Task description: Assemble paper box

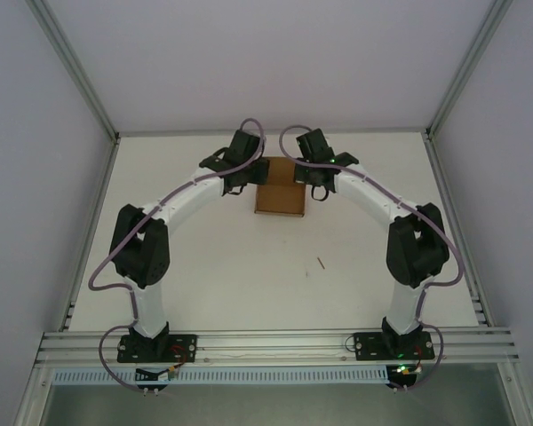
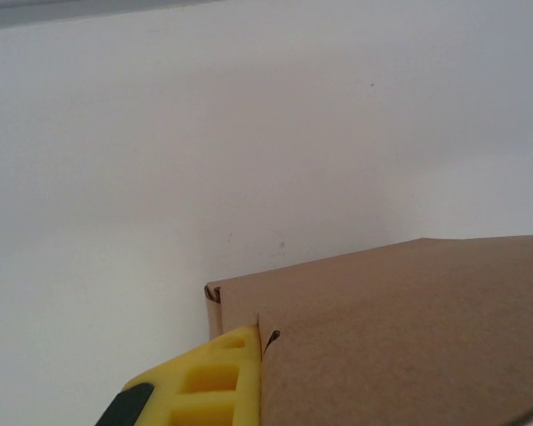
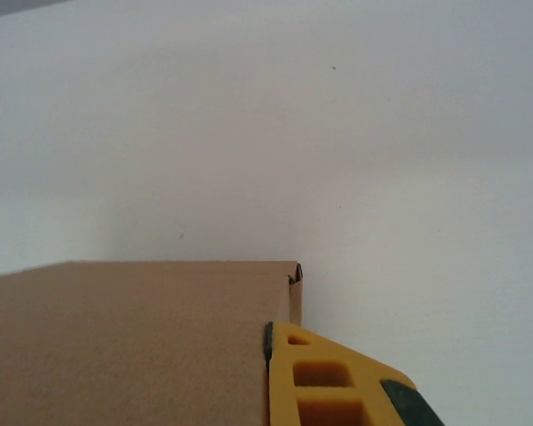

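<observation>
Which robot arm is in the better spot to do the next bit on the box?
It looks like a tie: the left gripper is shut on the paper box at its left edge, the right gripper at its right edge. Each suits its own side.

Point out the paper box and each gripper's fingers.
paper box (image 1: 280, 195), top view, middle of its top face.
left fingers (image 2: 249, 377), left wrist view, yellow finger's right edge.
right fingers (image 3: 282, 382), right wrist view, yellow finger's left edge.
</observation>
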You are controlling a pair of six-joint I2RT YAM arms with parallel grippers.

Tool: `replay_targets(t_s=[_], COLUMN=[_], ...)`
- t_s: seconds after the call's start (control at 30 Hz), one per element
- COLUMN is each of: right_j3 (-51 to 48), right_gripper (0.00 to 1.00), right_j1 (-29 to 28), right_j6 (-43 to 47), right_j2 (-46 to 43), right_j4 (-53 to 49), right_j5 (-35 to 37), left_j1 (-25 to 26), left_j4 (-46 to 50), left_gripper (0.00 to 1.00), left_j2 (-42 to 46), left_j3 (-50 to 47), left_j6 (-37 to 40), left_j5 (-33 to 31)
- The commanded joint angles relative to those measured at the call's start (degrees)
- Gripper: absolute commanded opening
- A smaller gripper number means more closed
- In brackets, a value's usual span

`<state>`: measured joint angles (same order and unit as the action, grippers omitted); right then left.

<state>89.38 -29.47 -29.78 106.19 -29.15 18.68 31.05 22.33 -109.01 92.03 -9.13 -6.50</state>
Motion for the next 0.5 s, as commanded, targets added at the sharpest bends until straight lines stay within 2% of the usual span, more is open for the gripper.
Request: replay_targets(t_s=[0.0, 0.33, 0.47], right_j3=[2.55, 0.55, 0.00], right_gripper=[0.01, 0.00, 0.01], right_j1=[-0.17, -1.94, -2.10], right_j6=[-7.35, -7.71, -8.63], right_j2=[2.49, 4.71, 5.08], right_j4=[3.86, 3.40, 3.88], right_j5=[1.40, 4.09, 4.17], left_j1=[1.37, 1.83, 1.82], left_j4=[1.67, 0.68, 3.17], left_gripper=[0.00, 0.00, 0.00], left_j2=[-2.23, -3.27, -4.67], left_j3=[1.13, -1.93, -0.22], left_j6=[-4.58, -8.70, -11.24], left_j5=[-6.18, -4.83, -3.81])
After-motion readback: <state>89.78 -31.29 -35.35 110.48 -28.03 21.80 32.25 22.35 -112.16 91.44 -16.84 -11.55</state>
